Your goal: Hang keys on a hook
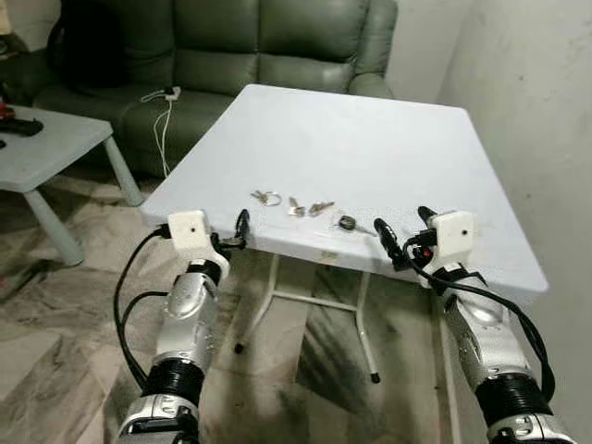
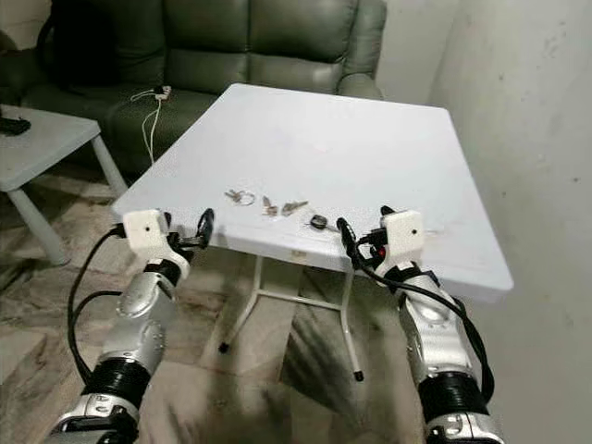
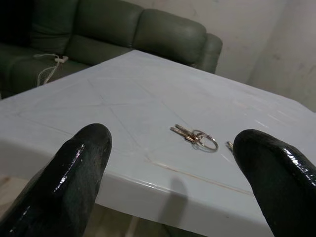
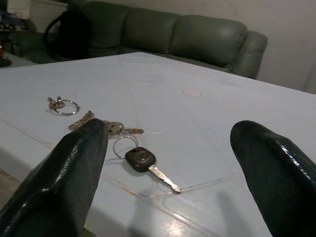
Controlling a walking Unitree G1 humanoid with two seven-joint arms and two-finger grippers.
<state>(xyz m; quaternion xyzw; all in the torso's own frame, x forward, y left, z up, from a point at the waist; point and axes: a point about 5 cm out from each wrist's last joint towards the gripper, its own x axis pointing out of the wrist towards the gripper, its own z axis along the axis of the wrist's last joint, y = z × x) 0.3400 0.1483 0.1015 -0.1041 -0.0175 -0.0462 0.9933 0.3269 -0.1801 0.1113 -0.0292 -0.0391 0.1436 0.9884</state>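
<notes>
Several keys lie in a row near the front edge of the white folding table (image 1: 351,139): a small key ring (image 1: 266,196) at the left, two loose silver keys (image 1: 308,207) in the middle, and a black-headed car key (image 1: 349,223) on a thin ring at the right. My left gripper (image 1: 231,233) hovers at the table's front left corner, open, with the key ring (image 3: 201,139) ahead of its fingers. My right gripper (image 1: 405,224) stands open just right of the car key (image 4: 140,159), a little above the tabletop. Neither holds anything.
A green sofa (image 1: 259,46) stands behind the table, with a white cable (image 1: 166,102) and a black bag (image 1: 88,42) on it. A low white side table (image 1: 46,139) is at the left. A wall (image 1: 536,111) runs close along the right.
</notes>
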